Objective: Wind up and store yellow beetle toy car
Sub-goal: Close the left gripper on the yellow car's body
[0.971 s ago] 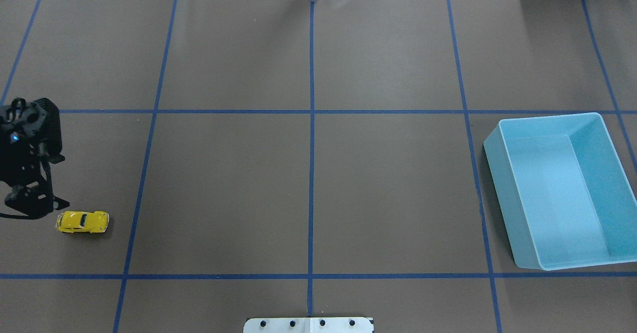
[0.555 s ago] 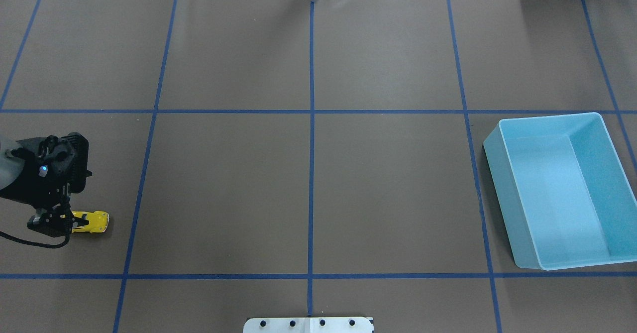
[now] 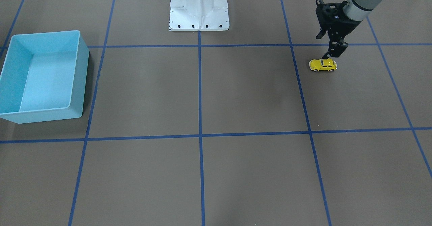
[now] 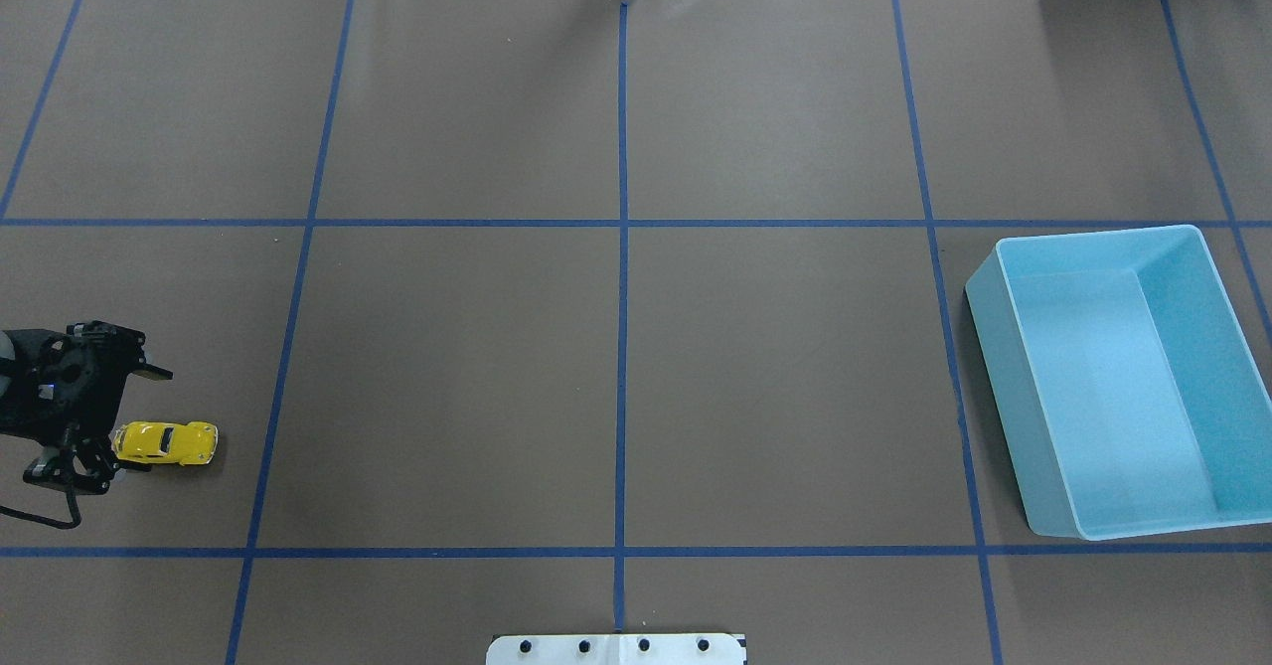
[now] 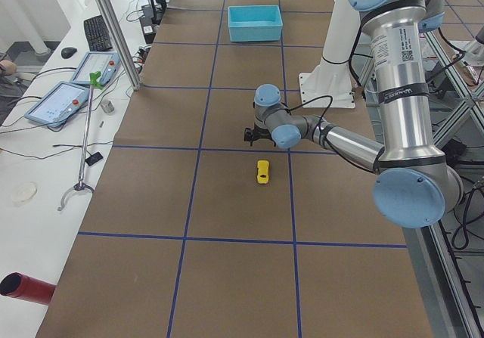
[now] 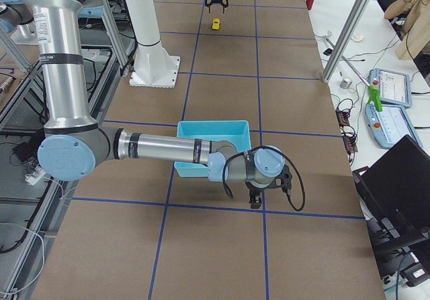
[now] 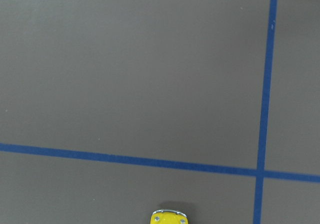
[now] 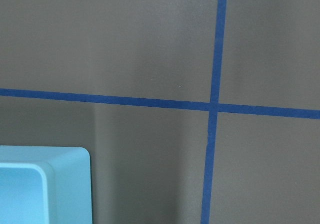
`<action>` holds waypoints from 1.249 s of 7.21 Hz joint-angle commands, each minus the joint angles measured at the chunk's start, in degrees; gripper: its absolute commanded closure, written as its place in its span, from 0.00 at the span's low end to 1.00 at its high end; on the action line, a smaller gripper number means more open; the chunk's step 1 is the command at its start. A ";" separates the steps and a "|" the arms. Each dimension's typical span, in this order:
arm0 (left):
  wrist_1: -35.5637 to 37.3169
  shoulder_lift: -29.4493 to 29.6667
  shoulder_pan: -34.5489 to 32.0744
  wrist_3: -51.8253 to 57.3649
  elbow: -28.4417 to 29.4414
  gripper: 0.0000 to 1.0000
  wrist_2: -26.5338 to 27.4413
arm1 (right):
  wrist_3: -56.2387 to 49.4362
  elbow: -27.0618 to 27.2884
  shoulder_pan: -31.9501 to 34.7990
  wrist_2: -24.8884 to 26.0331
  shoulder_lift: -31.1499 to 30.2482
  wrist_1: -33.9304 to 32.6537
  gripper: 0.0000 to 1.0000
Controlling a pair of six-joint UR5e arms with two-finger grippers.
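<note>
The yellow beetle toy car [image 4: 164, 443] stands on its wheels on the brown table at my far left, also in the front view [image 3: 323, 65] and the left side view [image 5: 262, 172]. My left gripper [image 4: 75, 464] hangs just above the car's left end, fingers pointing down [image 3: 328, 55]; it looks open and holds nothing. The left wrist view shows only the car's tip [image 7: 169, 218] at its bottom edge. The light blue bin [image 4: 1004, 387] stands empty at the far right. My right gripper [image 6: 259, 196] hovers beside the bin's corner [image 8: 45, 184]; it is open.
Blue tape lines [image 4: 622, 347] divide the brown table cover into squares. The robot's white base [image 3: 199, 9] stands at the middle of the near edge. In the left side view a metal post [image 5: 113, 35] and tablets stand off the table's far side.
My left gripper came from behind the car's left, passed over its left end, then drew slightly left and now uncovers it. The car has not moved.
</note>
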State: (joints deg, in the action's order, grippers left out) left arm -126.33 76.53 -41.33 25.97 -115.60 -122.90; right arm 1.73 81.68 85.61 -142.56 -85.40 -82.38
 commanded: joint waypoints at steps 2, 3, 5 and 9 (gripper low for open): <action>-4.19 -0.06 0.29 -2.68 4.32 0.00 -1.91 | 0.03 0.14 0.00 -0.09 -0.29 0.21 0.00; -3.41 -0.06 0.38 -2.68 4.59 0.00 -1.56 | 0.03 0.06 0.00 -0.09 -0.12 0.21 0.00; 4.17 1.85 0.46 -2.68 3.74 0.00 -1.30 | -0.06 -0.20 0.00 -0.09 -0.47 0.21 0.00; 14.69 5.03 5.72 -2.50 2.92 0.00 4.67 | -0.06 0.14 0.00 -0.18 -0.38 0.21 0.00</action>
State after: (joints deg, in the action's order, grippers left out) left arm -113.30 81.15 -37.72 23.45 -112.64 -120.36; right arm 1.70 81.75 85.61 -142.72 -85.85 -82.18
